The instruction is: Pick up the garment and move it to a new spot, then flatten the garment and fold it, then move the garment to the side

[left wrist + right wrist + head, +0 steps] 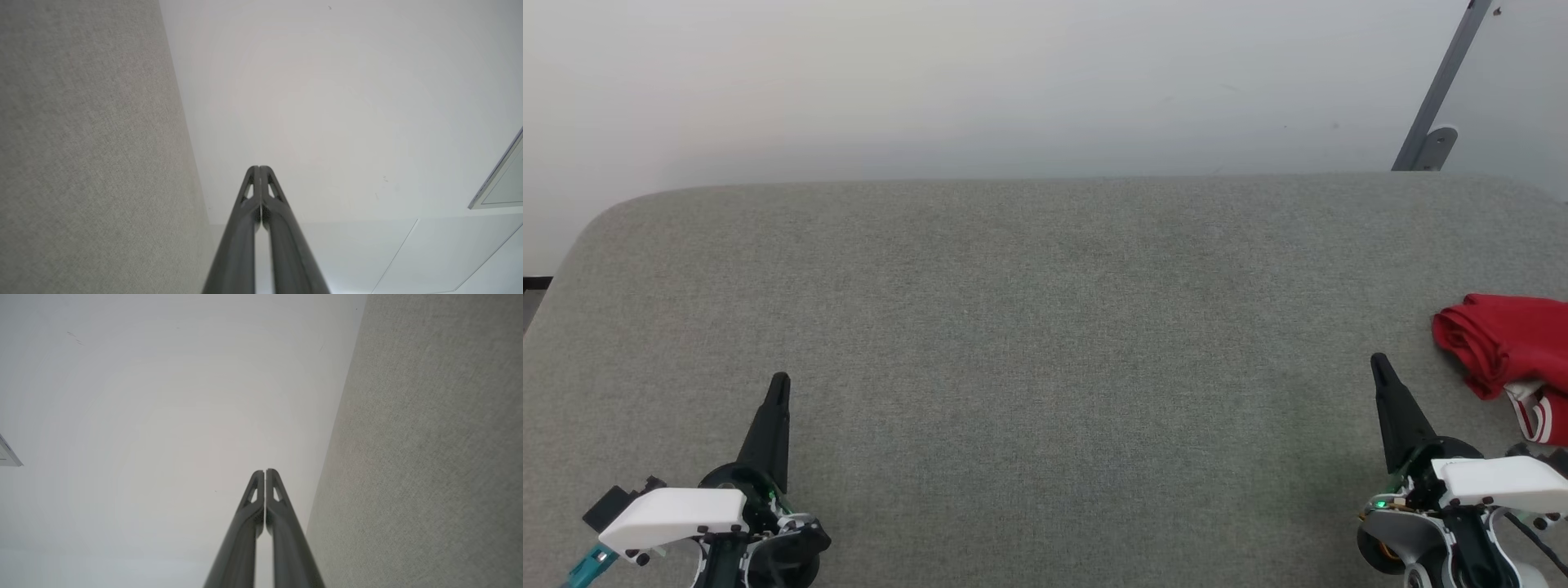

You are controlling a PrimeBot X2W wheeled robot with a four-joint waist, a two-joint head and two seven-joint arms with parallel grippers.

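A small, bright red, soft cloth garment (1507, 347) lay folded up on a wide table covered in grey fuzzy fabric (1045, 327). In the head view it sat at about 3 o'clock, right at the edge of the picture, so part of it was cut off. A bit of red-and-white striped trim (1534, 412) showed on its 6 o'clock side.

The left gripper (779, 382), with two long dark fingers, was at about 8 o'clock in the head view. It pointed toward 12 o'clock, and its fingers were pressed tight together. In the left wrist view the two fingers (241, 228) met at their tips. The grey table was at 9 o'clock there, with a plain white wall (327, 102) past it.

The right gripper (1379, 361) was at about 4 o'clock in the head view, pointing toward 11 o'clock. Its fingers (286, 539) were tight together too. The garment lay at 3 o'clock from its tip, near but not touching.

A thin grey metal bar (1441, 82) stood slanted at about 2 o'clock.
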